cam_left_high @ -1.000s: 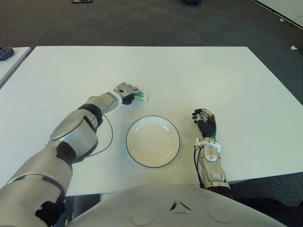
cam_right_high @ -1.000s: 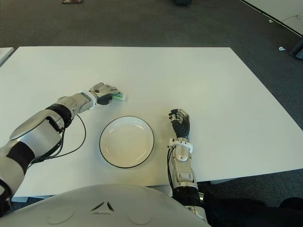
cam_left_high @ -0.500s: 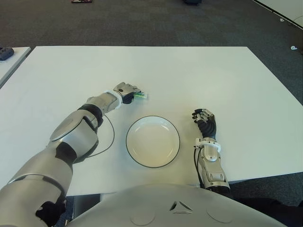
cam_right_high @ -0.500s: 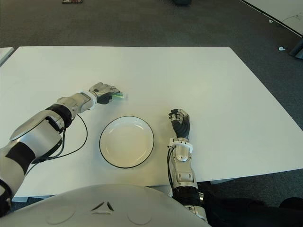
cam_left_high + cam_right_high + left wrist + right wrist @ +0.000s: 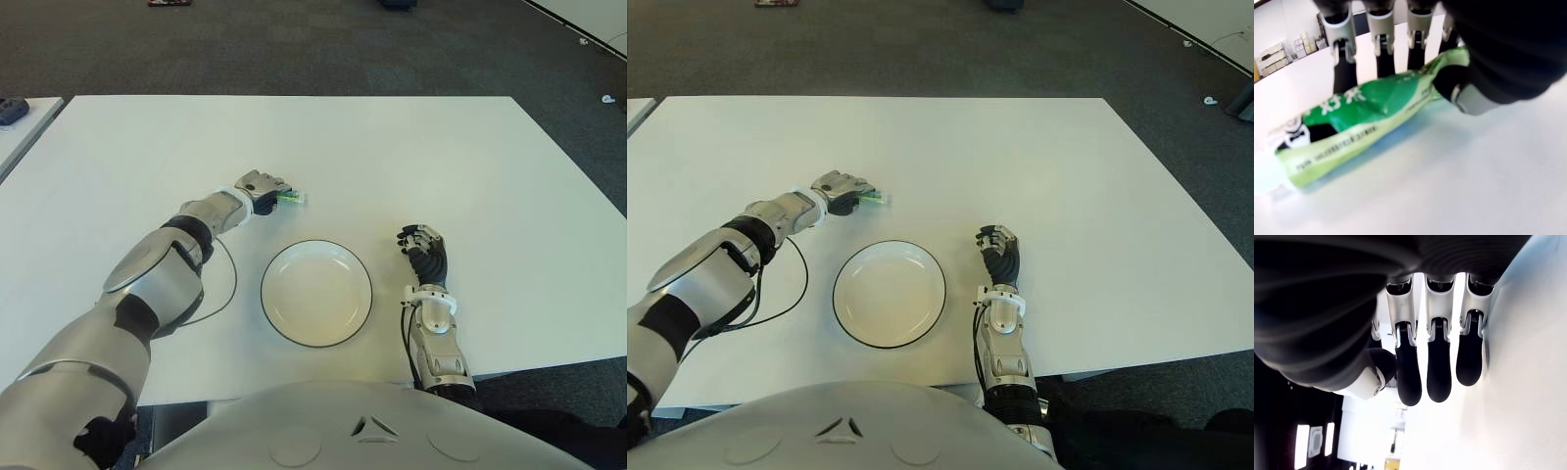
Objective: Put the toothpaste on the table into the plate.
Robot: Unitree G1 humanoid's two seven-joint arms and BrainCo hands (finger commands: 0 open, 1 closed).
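**A:** Toothpaste [image 5: 1359, 120] — where is it?

**B:** In the left hand [image 5: 261, 188], out on the white surface [image 5: 392, 157], beyond the plate [image 5: 315, 292] and toward its left side. From the head cameras only a small green and white end sticks out past the hand, on the side toward the plate.

**A:** Is the hand actually gripping it?

**B:** Yes. The left wrist view shows the fingers [image 5: 1381, 36] curled down behind the green tube and the thumb [image 5: 1459, 88] pressing its near side, so the tube is pinched between them. The tube looks soft and creased where they hold it.

**A:** Is it off the surface?

**B:** Its free end is tilted down, close above the surface or just touching it. I cannot tell which.

**A:** And the plate?

**B:** White with a dark rim, round, near the robot's edge of the surface. The toothpaste is apart from it, not over its rim.

**A:** The other hand?

**B:** The right hand [image 5: 423, 250] shows just right of the plate, forearm pointing away from the robot. In its own wrist view the fingers [image 5: 1439, 364] are only loosely bent and hold nothing.

**A:** Anything else?

**B:** Dark carpet [image 5: 323, 44] beyond the far edge, and a black cable [image 5: 223, 284] looping by the left forearm.
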